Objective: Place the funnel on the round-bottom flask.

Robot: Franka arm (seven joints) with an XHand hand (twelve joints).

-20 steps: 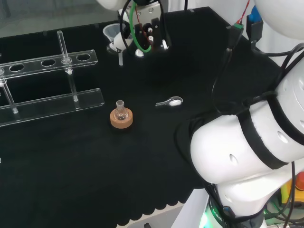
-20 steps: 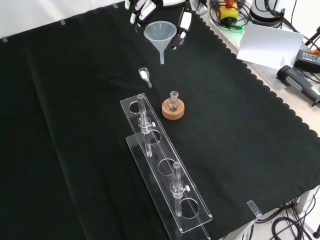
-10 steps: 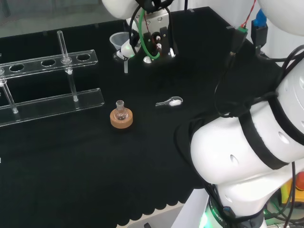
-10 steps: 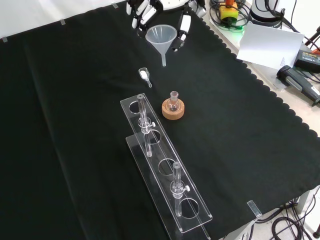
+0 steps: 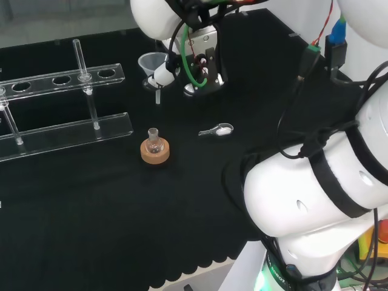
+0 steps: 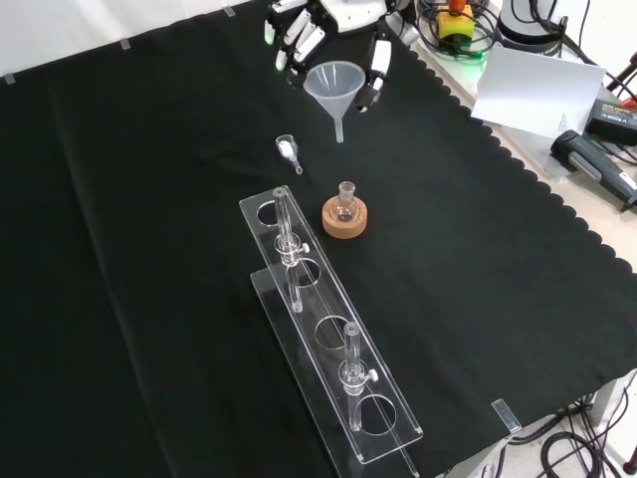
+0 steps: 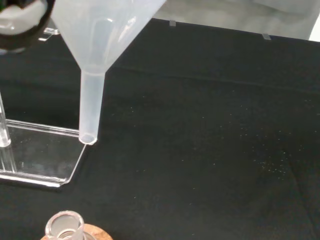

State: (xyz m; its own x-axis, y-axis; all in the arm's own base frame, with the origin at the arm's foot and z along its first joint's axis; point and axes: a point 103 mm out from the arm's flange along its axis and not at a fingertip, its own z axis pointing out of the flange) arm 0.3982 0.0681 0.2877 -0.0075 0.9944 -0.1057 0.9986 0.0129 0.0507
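Over the last second the hand (image 6: pixel 333 25) carried the funnel (image 6: pixel 335 88), pinched at its rim, closer to the round-bottom flask (image 6: pixel 345 203) on its cork ring (image 6: pixel 345 220); you had not yet aligned them. The wrist view showed the funnel's spout beside the flask mouth, not above it.

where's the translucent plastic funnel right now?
Front view: the translucent plastic funnel is held in the hand near the top centre, above the cloth, beyond the small round-bottom flask on its cork ring and right of the small clear scoop.
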